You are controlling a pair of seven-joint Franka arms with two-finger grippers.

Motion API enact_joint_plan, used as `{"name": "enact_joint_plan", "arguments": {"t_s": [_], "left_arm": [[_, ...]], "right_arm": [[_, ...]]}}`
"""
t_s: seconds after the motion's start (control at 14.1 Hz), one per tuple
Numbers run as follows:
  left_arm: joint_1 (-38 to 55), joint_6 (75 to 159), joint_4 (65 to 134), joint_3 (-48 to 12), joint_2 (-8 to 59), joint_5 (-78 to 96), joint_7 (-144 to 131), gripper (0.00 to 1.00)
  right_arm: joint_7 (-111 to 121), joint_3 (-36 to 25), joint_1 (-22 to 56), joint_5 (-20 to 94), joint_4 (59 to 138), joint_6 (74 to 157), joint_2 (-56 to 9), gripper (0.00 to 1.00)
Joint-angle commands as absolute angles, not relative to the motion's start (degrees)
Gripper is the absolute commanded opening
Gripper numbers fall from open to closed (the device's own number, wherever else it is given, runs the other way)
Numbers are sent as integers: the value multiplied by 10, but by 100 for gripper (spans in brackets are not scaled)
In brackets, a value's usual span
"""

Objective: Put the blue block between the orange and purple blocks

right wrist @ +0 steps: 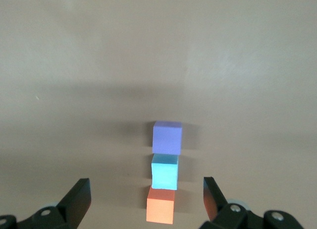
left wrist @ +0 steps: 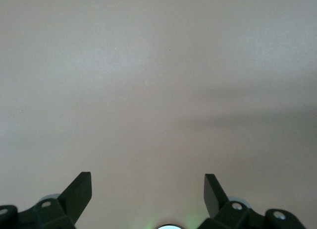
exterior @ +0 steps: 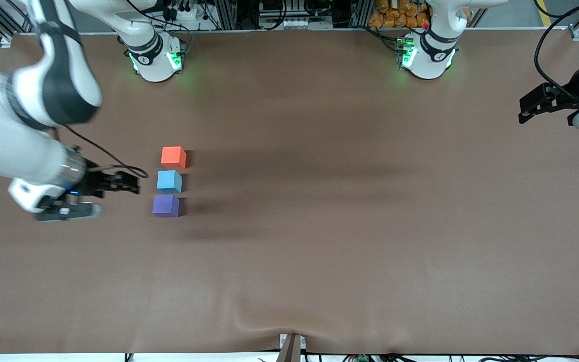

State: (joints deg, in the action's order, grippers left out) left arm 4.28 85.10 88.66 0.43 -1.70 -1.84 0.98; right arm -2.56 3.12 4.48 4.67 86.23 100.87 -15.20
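Three matte cubes (exterior: 169, 182) aligned, grippers open-ish

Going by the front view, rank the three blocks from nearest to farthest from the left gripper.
Left gripper, open, waits at the left arm's end.
1. Orange block, farthest from the front camera.
2. Blue block, in the middle.
3. Purple block, nearest the camera.
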Motion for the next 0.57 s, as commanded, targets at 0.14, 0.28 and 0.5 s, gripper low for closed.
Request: {"name": "enact_joint_plan", "arguments": {"t_s": [0.14,0.28,0.5], "left_arm": [[38,843,882,3,-18,-7,4,100],[38,844,882,3,-18,-7,4,100],[38,844,882,3,-18,-7,4,100]], "right_arm": [[-18,33,18,-44,741,914,-161,100],[-15,33,-20,-36,734,873,-147,100],[-27,39,-34,-34,741,865,-93,100]]}}
